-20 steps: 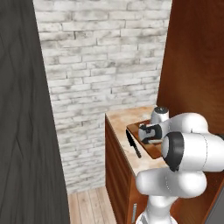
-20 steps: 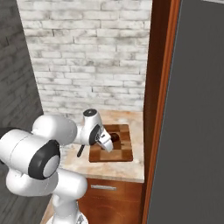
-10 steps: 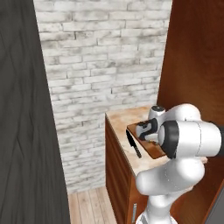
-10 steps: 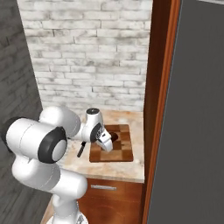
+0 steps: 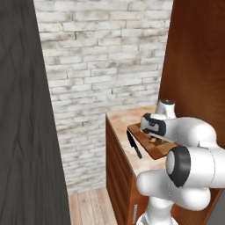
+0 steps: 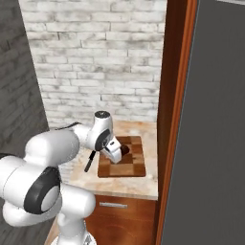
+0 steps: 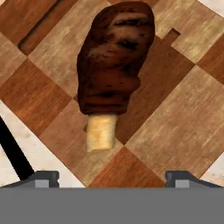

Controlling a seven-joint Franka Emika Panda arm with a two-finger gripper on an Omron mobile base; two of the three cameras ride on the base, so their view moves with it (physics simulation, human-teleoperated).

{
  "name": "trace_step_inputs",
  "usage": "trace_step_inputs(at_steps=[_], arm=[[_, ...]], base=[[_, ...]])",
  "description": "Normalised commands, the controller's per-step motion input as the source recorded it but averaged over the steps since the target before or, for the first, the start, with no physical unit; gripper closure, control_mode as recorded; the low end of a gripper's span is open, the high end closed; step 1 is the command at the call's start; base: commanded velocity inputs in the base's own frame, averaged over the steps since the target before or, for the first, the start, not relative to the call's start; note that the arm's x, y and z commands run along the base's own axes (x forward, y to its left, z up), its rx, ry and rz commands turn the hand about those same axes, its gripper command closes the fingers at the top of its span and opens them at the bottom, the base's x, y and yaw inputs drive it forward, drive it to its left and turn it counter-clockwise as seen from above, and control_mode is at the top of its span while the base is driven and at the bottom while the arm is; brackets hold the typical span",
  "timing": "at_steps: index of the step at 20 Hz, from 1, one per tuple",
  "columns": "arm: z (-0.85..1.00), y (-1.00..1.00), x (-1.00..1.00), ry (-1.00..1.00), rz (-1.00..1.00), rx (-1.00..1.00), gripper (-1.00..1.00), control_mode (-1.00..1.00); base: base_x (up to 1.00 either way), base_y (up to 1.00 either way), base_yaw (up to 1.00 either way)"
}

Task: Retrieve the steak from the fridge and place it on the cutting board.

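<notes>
1. The robot arm (image 6: 62, 153) is made of smooth, glossy white shells with rounded, bulging segments.
2. Its joints are capped with round light grey discs ringed in black, one large disc on the nearest bulge in each base view.
3. A short white cylinder with a grey top band sits at the far end, near the wrist.
4. The hand is a white block with a dark side panel.
5. The gripper (image 7: 113, 176) has two small, dark grey, squared fingertips (image 7: 43, 177).

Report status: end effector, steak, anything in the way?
End effector open, fingertips apart, nothing between them. Steak lying on the cutting board, clear of the fingertips. Black knife on the counter beside the board, not in the way.
</notes>
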Motion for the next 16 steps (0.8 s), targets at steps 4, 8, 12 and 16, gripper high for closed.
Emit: trace_step_inputs(at_steps=[4,8,12,16], arm=[[1.0,0.27,-0.68,0.04,-0.06,0.13,-1.0,-1.0],[1.0,0.54,-0.86,0.1,-0.08,0.0,-1.0,-1.0],[0.97,0.46,-0.99,0.02,-0.07,-0.01,-1.0,-1.0],[0.75,0.39,-1.0,-0.11,-0.08,-0.01,-1.0,-1.0]], base=[[0.0,0.0,0.0],[0.0,0.0,0.0],[0.0,0.0,0.0],[0.0,0.0,0.0]])
